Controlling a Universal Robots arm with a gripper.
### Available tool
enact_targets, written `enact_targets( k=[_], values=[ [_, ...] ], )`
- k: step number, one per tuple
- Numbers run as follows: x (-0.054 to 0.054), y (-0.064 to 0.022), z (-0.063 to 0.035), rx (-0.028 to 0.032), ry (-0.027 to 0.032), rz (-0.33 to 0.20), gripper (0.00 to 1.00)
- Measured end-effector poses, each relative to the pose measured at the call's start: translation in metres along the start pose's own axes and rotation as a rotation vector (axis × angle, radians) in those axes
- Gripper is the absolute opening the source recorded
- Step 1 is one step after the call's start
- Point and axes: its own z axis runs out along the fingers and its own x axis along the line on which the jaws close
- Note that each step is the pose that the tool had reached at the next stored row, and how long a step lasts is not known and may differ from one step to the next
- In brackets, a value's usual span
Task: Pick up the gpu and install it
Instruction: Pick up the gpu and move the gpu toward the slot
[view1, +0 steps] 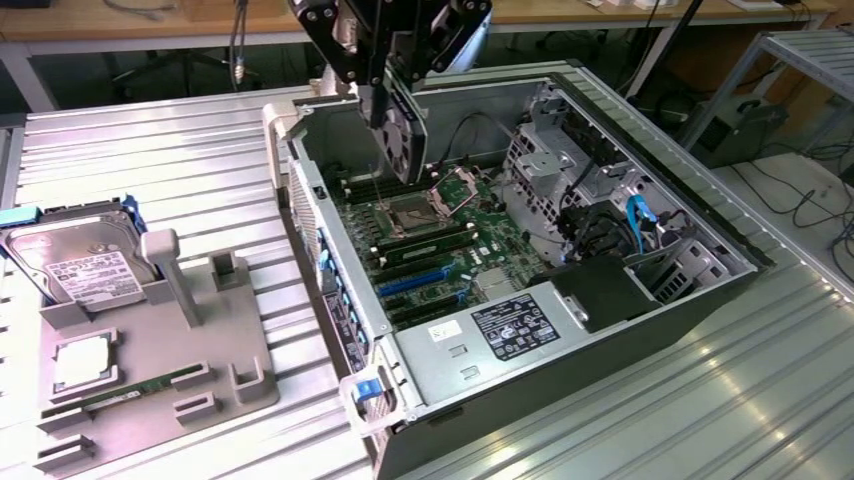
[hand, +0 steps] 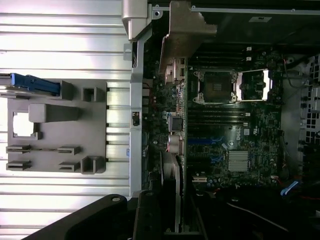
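gpu (view1: 400, 135) upright, long axis near-level

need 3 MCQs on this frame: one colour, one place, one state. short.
1. What colour is the carrier around the hard drive?
A) red B) blue C) yellow

2. Where is the gpu?
A) lying beside the hard drive B) held in the hand above the open case C) fully seated and released

3. The cover plate of the CPU socket is:
A) closed B) taped shut C) swung open

Answers:
1 B: a blue frame wraps the drive's end.
2 B: the card hangs edge-down from the hand over the case interior.
3 C: the plate lies folded back beside the socket.
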Motion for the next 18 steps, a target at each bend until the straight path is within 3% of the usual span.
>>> enact_targets(
  k=[18],
  values=[
    [-0.034,-0.0005,0.0004,0.0001,0.0000,0.000,0.27]
  ],
)
